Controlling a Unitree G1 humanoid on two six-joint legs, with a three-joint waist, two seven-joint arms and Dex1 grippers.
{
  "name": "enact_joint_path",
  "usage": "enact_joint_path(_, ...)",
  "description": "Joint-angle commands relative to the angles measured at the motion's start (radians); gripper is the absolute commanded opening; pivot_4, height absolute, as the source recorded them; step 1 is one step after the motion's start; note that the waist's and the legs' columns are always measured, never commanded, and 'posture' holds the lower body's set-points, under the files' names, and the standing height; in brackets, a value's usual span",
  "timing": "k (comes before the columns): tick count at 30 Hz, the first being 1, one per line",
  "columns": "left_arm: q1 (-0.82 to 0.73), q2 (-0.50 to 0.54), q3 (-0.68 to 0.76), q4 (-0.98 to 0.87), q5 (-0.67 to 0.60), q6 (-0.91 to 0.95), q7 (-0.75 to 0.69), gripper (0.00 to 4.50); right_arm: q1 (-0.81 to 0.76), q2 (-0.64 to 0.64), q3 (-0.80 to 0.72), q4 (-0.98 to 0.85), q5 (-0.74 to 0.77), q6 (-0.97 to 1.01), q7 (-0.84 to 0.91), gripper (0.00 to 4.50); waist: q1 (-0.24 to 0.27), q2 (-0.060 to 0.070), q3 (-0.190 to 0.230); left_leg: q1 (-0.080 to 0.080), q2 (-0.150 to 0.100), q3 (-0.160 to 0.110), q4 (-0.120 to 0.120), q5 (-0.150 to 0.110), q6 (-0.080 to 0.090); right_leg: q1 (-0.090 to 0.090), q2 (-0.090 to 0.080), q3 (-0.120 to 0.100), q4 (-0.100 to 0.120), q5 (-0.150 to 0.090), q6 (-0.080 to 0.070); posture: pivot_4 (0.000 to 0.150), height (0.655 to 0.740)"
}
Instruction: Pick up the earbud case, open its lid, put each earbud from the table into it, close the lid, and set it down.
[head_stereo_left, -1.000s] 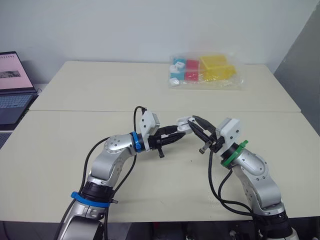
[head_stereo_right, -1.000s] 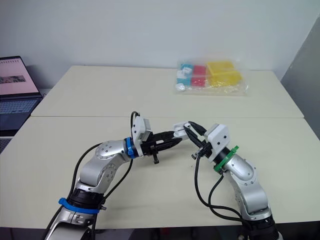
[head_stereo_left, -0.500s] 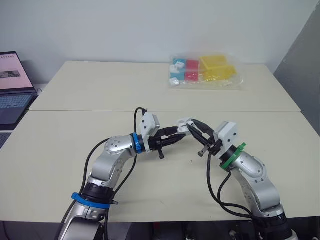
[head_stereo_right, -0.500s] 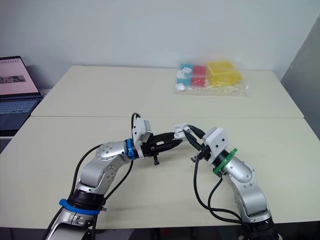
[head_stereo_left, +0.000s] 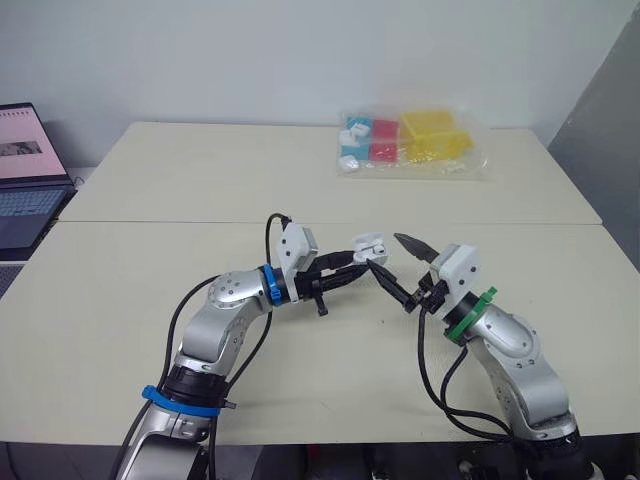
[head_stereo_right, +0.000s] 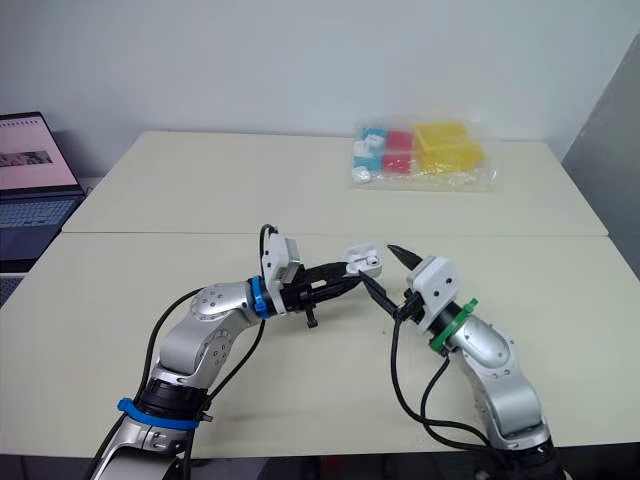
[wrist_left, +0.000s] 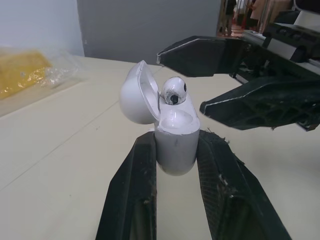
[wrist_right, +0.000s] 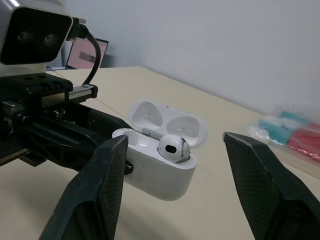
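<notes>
I have the left gripper (head_stereo_left: 352, 268) clamped on the lower body of the case (wrist_left: 175, 137), one finger on each side. It holds the case clear of the table (head_stereo_left: 150, 280), above the middle of the near half, with the lid (wrist_left: 135, 92) swung open. One earbud (wrist_left: 174, 91) sits in a socket at the top of the case, its head standing proud of the rim. My right gripper (head_stereo_left: 384, 250) is spread wide and grips nothing; the case's open top lies just off its fingertips, apart from both.
</notes>
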Motion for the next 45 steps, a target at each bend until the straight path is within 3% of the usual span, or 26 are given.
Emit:
enact_joint_path(1, 0.0, 0.001, 0.016, -0.026, 0.002, -0.028, 0.008, 0.78, 0.022, -0.043, -0.057, -0.134, 0.082, 0.048, 0.026, 3.19, 0.001, 0.0, 0.0, 0.0, 0.0, 0.0, 0.0, 0.0, 0.0, 0.0, 0.0, 0.0, 0.0, 0.0, 0.0, 0.15, 0.7359)
enact_joint_path(6, 0.014, 0.012, 0.02, -0.007, 0.02, -0.057, 0.007, 0.78, 0.093, -0.23, -0.29, -0.272, 0.286, 0.215, 0.092, 3.19, 0.002, 0.0, 0.0, -0.001, -0.001, 0.0, 0.0, 0.0, 0.0, 0.0, -0.001, 0.0, -0.001, 0.0, 0.0, 0.15, 0.7359)
enact_joint_path(9, 0.023, 0.018, 0.01, -0.005, 0.033, -0.083, -0.007, 0.78, 0.083, -0.33, -0.355, -0.248, 0.295, 0.327, 0.073, 3.19, 0.002, 0.0, 0.0, 0.0, -0.001, 0.0, 0.0, 0.0, 0.0, 0.001, -0.001, 0.0, -0.001, 0.0, 0.0, 0.15, 0.7359)
enact_joint_path(12, 0.028, 0.02, 0.004, -0.003, 0.042, -0.099, -0.015, 0.78, 0.045, -0.374, -0.374, -0.228, 0.33, 0.428, 0.04, 3.19, -0.001, 0.0, 0.0, 0.001, 0.0, 0.0, 0.0, 0.0, 0.0, 0.001, -0.001, 0.0, 0.0, 0.0, 0.0, 0.15, 0.7359)
enact_joint_path(16, 0.028, 0.019, -0.012, 0.0, 0.058, -0.124, -0.026, 0.78, -0.124, -0.439, -0.217, -0.12, 0.219, 0.731, -0.097, 3.19, -0.005, 0.0, 0.0, 0.002, 0.0, 0.0, 0.0, 0.0, 0.0, 0.001, 0.0, 0.001, 0.001, 0.0, 0.0, 0.15, 0.7359)
enact_joint_path(19, 0.029, 0.015, -0.017, -0.003, 0.06, -0.123, -0.027, 0.78, -0.26, -0.309, -0.189, 0.03, 0.199, 0.873, -0.225, 3.19, -0.004, -0.001, 0.0, 0.001, 0.0, 0.0, 0.0, 0.0, 0.0, 0.0, 0.0, 0.0, 0.0, 0.0, 0.0, 0.15, 0.7359)
enact_joint_path(23, 0.023, 0.011, -0.023, -0.007, 0.062, -0.121, -0.026, 0.78, -0.332, -0.2, -0.129, 0.178, 0.094, 0.834, -0.322, 3.19, -0.002, -0.001, 0.0, -0.004, 0.0, 0.0, -0.001, 0.0, 0.0, -0.003, 0.0, 0.0, -0.001, 0.0, 0.0, 0.15, 0.7359)
enact_joint_path(31, 0.031, 0.015, -0.026, -0.02, 0.063, -0.118, -0.023, 0.78, -0.314, -0.07, -0.133, 0.281, 0.011, 0.744, -0.4, 3.19, 0.0, -0.001, 0.0, -0.007, 0.0, 0.001, 0.0, 0.0, 0.0, -0.004, -0.001, 0.001, -0.004, 0.0, 0.0, 0.15, 0.7359)
enact_joint_path(41, 0.015, 0.015, -0.027, -0.022, 0.061, -0.105, -0.017, 0.78, -0.273, -0.014, -0.146, 0.32, -0.028, 0.715, -0.423, 3.19, 0.0, 0.0, 0.0, -0.005, 0.0, 0.0, 0.0, 0.0, 0.0, -0.004, 0.0, 0.0, 0.0, 0.0, 0.0, 0.15, 0.7359)
enact_joint_path(45, 0.013, 0.016, -0.026, -0.027, 0.06, -0.099, -0.016, 0.78, -0.257, -0.013, -0.146, 0.32, -0.038, 0.709, -0.413, 2.23, 0.0, 0.0, 0.0, -0.005, 0.0, 0.0, 0.0, 0.0, 0.0, -0.004, 0.0, 0.0, -0.001, 0.0, 0.0, 0.15, 0.7359)
